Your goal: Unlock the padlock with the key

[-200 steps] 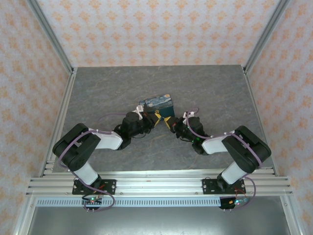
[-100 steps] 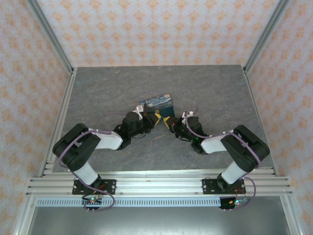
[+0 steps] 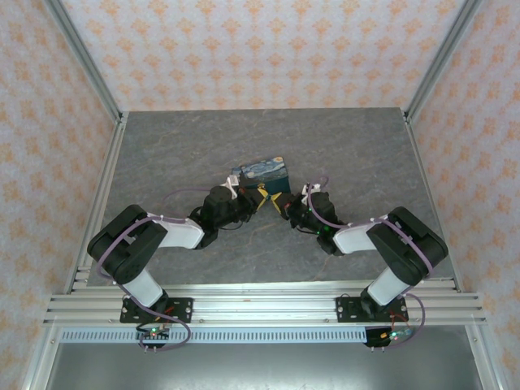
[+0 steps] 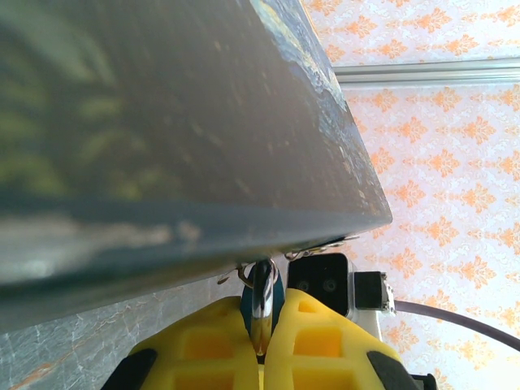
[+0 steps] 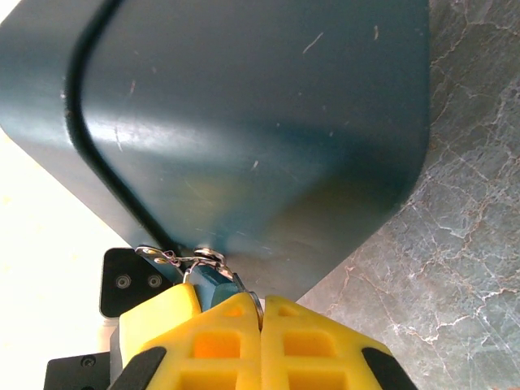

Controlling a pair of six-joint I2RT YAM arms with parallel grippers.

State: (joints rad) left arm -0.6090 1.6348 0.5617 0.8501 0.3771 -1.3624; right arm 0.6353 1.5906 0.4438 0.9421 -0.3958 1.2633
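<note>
The small blue padlock (image 4: 277,300) hangs from the metal hasp (image 5: 208,257) on the front of the blue swirl-print box (image 3: 262,172). My left gripper (image 4: 262,315) is shut on the padlock, whose silver metal shows between the yellow fingers. From the other side, my right gripper (image 5: 262,307) is shut on the key (image 5: 257,305). Only the key's thin silver edge shows at the fingertips, right next to the padlock (image 5: 212,285). In the top view the left gripper (image 3: 258,197) and the right gripper (image 3: 281,201) meet just in front of the box.
The box's teal side (image 5: 244,122) looms close over both grippers. Grey marbled table (image 5: 455,244) spreads all around it. Patterned walls and aluminium posts (image 3: 81,65) enclose the table. The right wrist's camera housing (image 4: 321,284) sits just behind the padlock.
The right gripper has edged slightly toward the box. The left arm and the box have not moved.
</note>
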